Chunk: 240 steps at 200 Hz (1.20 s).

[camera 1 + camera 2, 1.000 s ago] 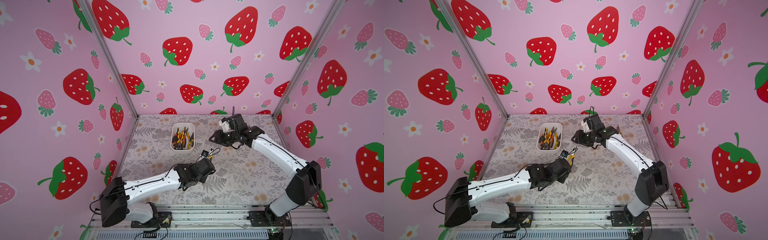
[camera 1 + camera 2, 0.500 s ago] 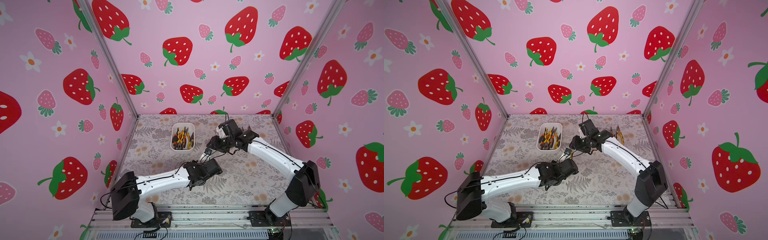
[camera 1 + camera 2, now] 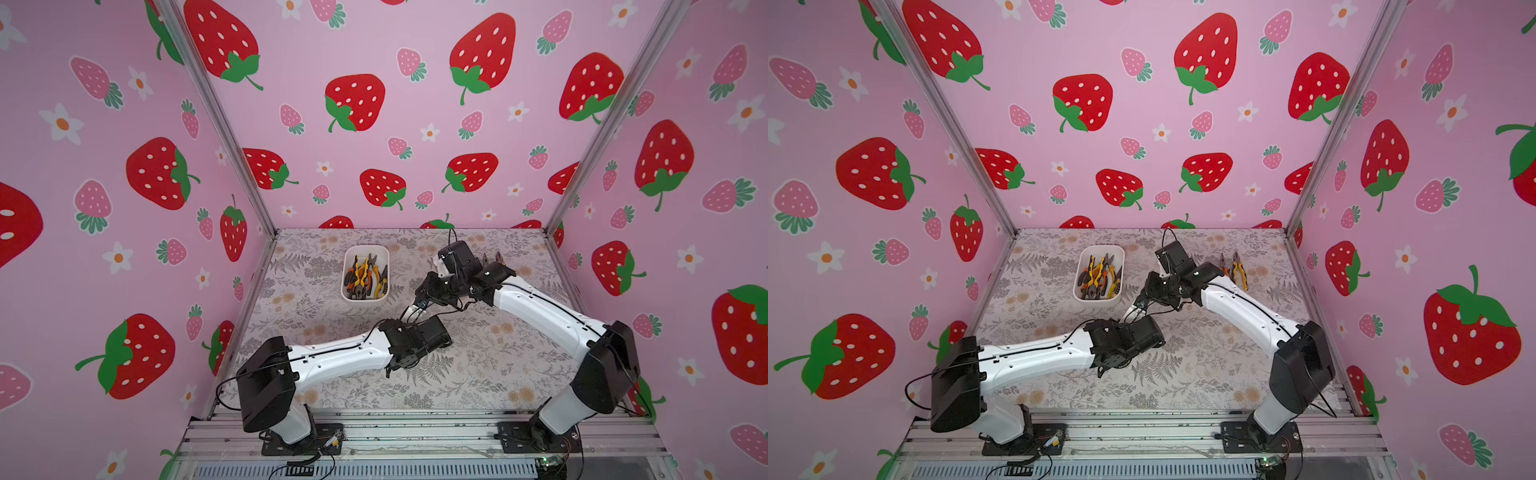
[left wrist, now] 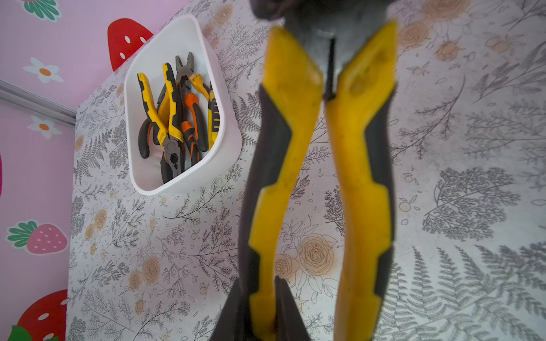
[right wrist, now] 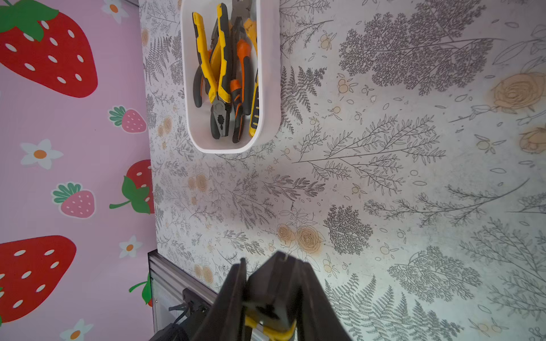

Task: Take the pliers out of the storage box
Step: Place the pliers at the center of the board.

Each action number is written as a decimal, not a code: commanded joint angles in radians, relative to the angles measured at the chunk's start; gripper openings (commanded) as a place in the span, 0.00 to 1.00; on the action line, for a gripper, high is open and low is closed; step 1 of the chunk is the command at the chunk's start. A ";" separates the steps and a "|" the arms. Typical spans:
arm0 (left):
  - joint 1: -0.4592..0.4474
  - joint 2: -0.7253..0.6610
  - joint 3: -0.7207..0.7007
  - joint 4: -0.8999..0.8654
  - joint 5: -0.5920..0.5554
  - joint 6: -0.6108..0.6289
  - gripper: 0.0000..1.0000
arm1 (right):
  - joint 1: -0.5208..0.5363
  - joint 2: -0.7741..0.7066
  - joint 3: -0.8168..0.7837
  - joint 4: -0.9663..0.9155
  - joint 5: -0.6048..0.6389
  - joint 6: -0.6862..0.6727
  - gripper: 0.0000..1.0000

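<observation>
The left claw (image 4: 260,304) is clenched on one handle of the yellow-and-black pliers (image 4: 363,177), held over the floral counter (image 3: 478,374); the right claw (image 5: 267,295) clamps their far end. A handover, seemingly: next the left must release. In the white plastic storage box (image 3: 365,302) lie the other pliers (image 3: 365,276).

A: Where does the stereo head sit?
B: High over the front edge of the table (image 3: 498,365), tilted down and inward — both top views take in the whole scene, almost alike.
A: And the wrist cameras?
B: Close in. The left wrist one looks along the pliers (image 4: 354,177), which fill its middle, onto the table; the right wrist one faces the table too. Both catch the box (image 4: 183,183) — far smaller in both top views.
</observation>
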 commanded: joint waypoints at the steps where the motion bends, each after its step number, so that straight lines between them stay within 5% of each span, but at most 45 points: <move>1: 0.001 -0.007 0.067 0.009 -0.091 -0.011 0.00 | 0.022 -0.017 -0.016 -0.041 0.012 0.000 0.13; 32: 0.001 -0.048 0.038 0.076 -0.016 0.022 0.00 | 0.021 -0.022 -0.030 -0.039 0.038 -0.002 0.00; 54: 0.002 -0.077 0.018 0.122 0.046 0.035 0.36 | 0.019 -0.041 -0.032 -0.048 0.093 -0.029 0.00; 76: 0.001 -0.091 0.018 0.133 0.117 0.044 0.50 | 0.003 -0.046 -0.005 -0.088 0.150 -0.081 0.00; 167: 0.026 -0.233 -0.092 0.174 0.221 0.047 0.51 | -0.247 0.156 0.212 -0.259 0.269 -0.431 0.00; 240: 0.085 -0.197 -0.125 0.250 0.304 0.059 0.49 | -0.391 0.459 0.423 -0.220 0.307 -0.530 0.00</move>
